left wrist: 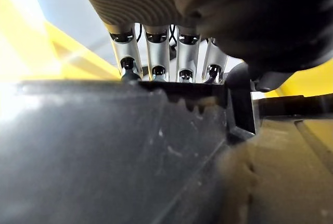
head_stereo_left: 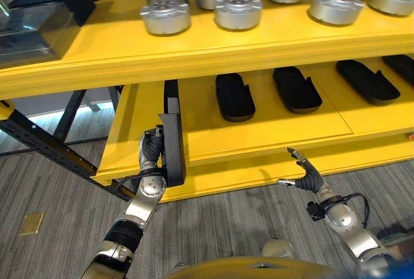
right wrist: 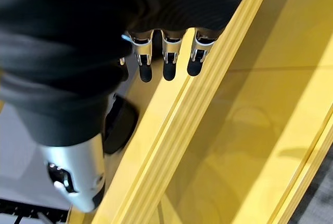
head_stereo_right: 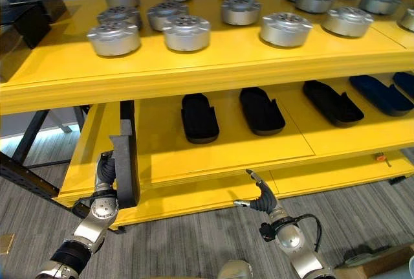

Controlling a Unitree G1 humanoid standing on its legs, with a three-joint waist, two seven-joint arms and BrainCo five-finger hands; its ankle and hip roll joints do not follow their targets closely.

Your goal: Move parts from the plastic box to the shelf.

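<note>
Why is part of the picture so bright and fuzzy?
In the left wrist view, glare whitens the yellow shelf, and the dark part the left hand holds sits so close it blurs. In the right wrist view, the right hand casts a soft shadow on the shelf.

glossy yellow shelf (head_stereo_left: 272, 46), metal discs (head_stereo_left: 238, 10)
</note>
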